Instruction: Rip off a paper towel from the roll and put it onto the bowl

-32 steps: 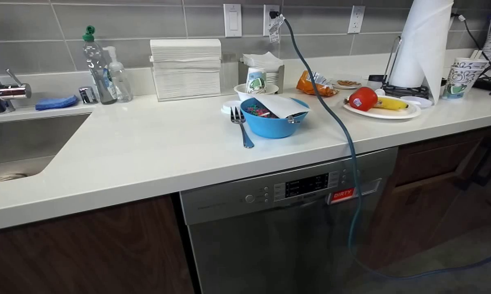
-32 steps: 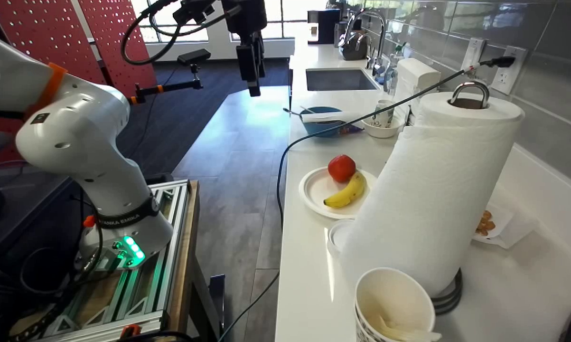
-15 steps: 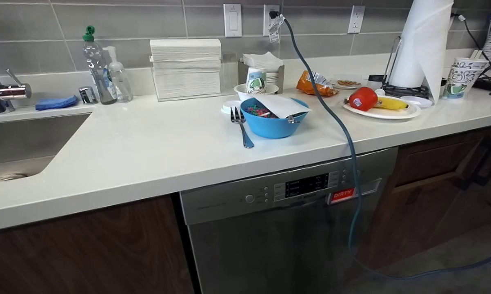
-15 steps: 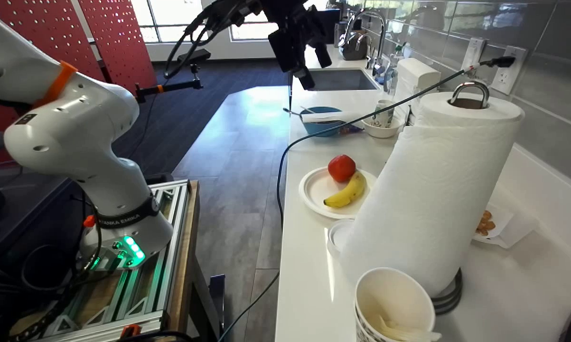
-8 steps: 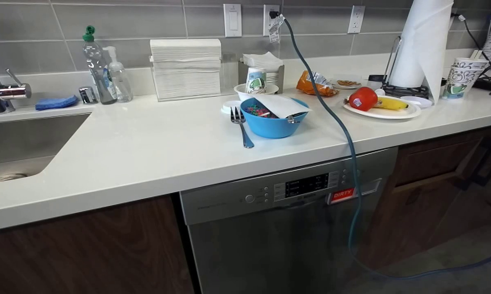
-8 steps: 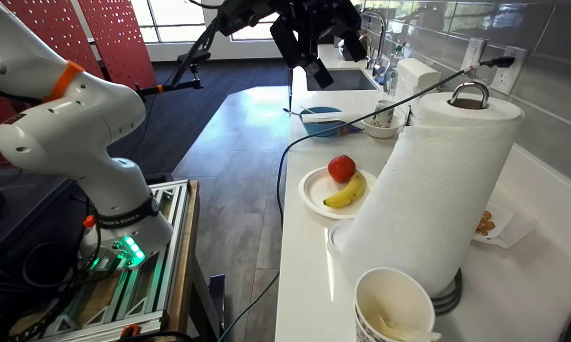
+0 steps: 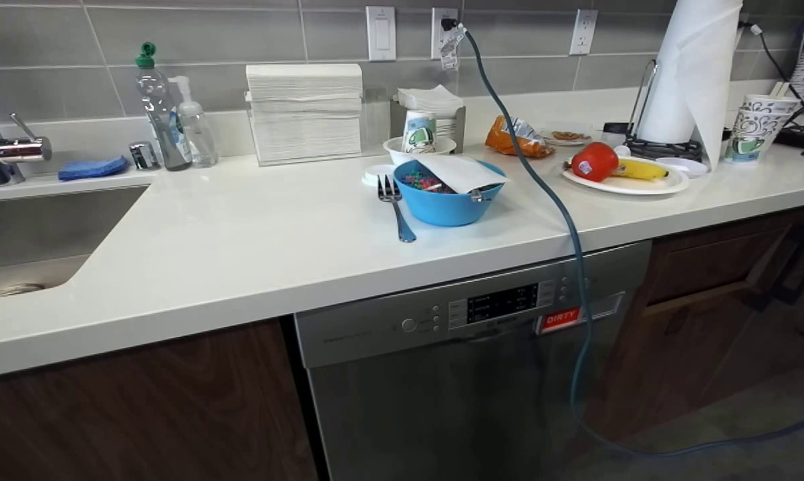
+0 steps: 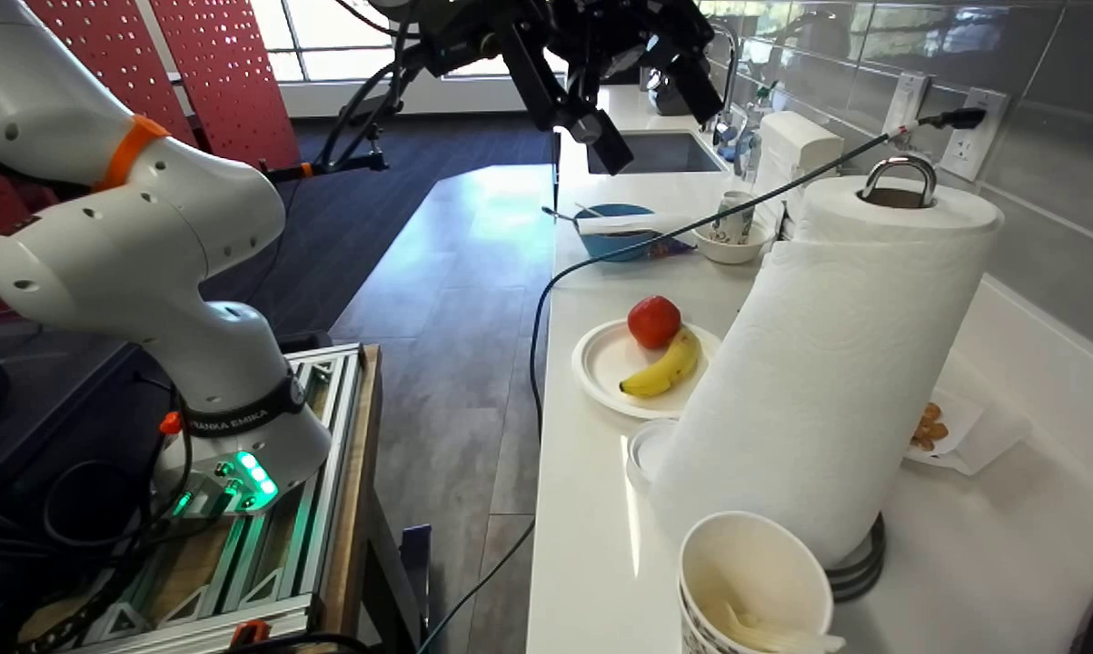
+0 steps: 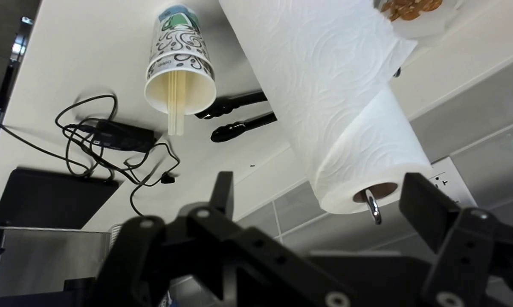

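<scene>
Wrist view: roll (image 9: 328,98), bottom cropped.

In an exterior view the counter (image 7: 241,220) is lit brightly and evenly; light falls off over the dishwasher (image 7: 442,407) and toward the lower right corner. Verticals splay outward — the bottle (image 7: 159,110) leans left, the roll (image 7: 682,73) right. In an exterior view, windows (image 8: 346,59) at upper left are overexposed, reducing the gripper (image 8: 660,130) to a near-silhouette. Glare noted on the floor (image 8: 473,213) left of centre and as a thin streak on the counter; reflections on wall tiles (image 8: 1091,118), upper right. Lower left corner dim, green lights (image 8: 257,474) glowing nearby. Wrist view: soft grey shadow between the cups (image 9: 179,51) and the roll, whose embossing is legible; gripper, at bottom — dark, slightly out of focus.
</scene>
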`<state>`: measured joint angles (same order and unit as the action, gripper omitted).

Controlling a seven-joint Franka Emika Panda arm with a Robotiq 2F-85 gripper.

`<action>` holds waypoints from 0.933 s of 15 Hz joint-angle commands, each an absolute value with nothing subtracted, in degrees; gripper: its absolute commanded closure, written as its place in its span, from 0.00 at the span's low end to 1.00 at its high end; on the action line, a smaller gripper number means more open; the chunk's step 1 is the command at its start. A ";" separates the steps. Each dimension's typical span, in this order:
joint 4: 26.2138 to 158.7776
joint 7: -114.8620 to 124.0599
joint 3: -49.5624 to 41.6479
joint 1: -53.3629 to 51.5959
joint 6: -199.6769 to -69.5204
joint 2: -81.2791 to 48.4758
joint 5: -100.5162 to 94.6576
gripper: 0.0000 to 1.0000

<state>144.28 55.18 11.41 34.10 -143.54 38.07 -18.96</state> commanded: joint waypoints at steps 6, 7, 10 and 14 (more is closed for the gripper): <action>143.00 64.09 14.91 37.53 -143.17 34.15 -26.20 0.00; 142.92 65.80 15.43 37.93 -143.24 33.35 -27.52 0.00; 142.15 71.82 16.20 38.13 -144.34 30.28 -30.37 0.00; 140.83 77.58 15.80 36.78 -144.52 26.44 -34.31 0.00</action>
